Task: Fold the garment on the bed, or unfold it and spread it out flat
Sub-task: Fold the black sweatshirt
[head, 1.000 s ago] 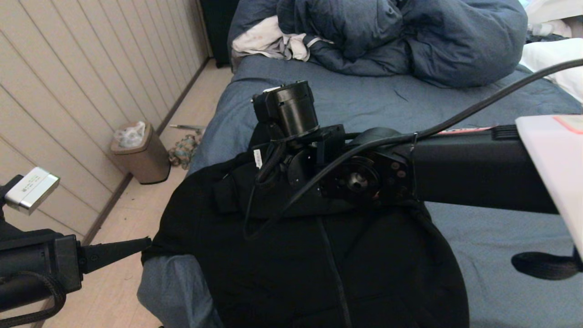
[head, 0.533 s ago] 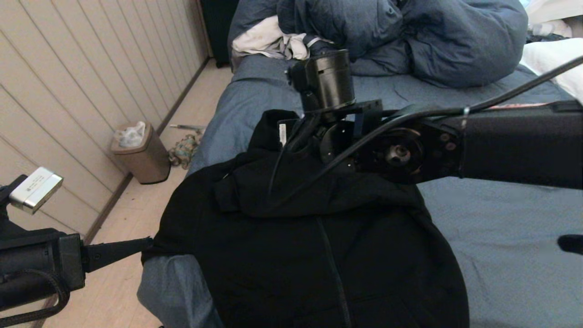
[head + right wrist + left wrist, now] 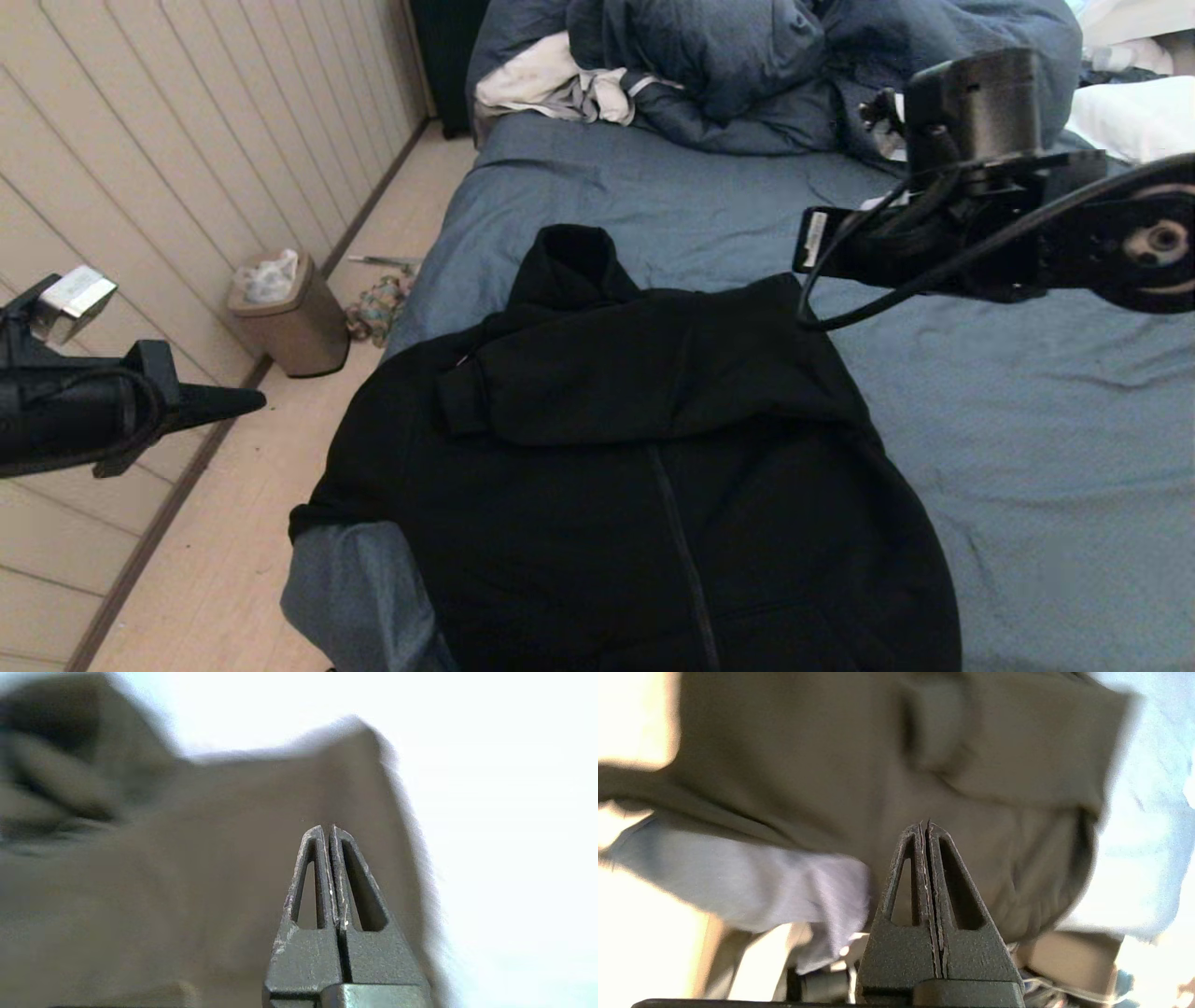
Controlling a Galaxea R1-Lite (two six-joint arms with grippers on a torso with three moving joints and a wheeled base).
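Panelled beige wall [image 3: 168,140], pale wood floor [image 3: 243,560], small bin [image 3: 291,317] alongside.

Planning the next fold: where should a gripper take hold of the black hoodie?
Probably the left sleeve's edge, approached from the left. It juts past the side of the bed, giving a free edge to pinch.

Black zip hoodie [image 3: 644,485] front-up, hood folded down, on blue-grey bed [image 3: 1027,448] corner

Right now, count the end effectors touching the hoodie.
0. The left end effector hangs shut over the floor, left of the garment. The right end effector is shut and empty above the bed, clear of the fabric.
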